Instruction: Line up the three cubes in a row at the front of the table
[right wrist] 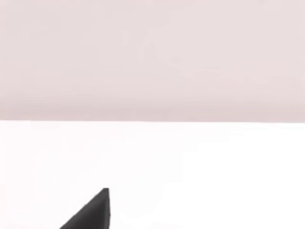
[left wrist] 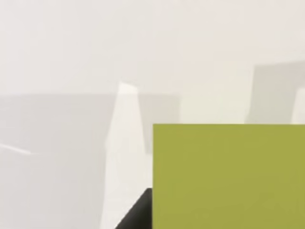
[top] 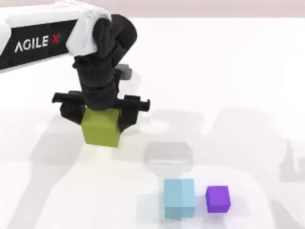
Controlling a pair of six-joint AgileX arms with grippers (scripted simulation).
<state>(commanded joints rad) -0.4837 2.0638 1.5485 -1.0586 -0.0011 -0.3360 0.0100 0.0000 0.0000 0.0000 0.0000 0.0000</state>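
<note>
My left gripper [top: 100, 117] is shut on the large olive-green cube [top: 100, 129], one dark finger on each side, left of the table's middle. The cube hangs above the white table [top: 228, 71] and casts a grey shadow to its right. It fills much of the left wrist view as a green face [left wrist: 228, 176], with one fingertip [left wrist: 140, 212] beside it. The light-blue cube [top: 179, 198] and the small purple cube [top: 218, 199] sit side by side near the front edge. My right gripper stays parked outside the top view, open, with one fingertip [right wrist: 93, 214] over bare table.
The pale pinkish edge strip [top: 190, 7] runs along the far side of the table. White surface lies to the left of the light-blue cube at the front.
</note>
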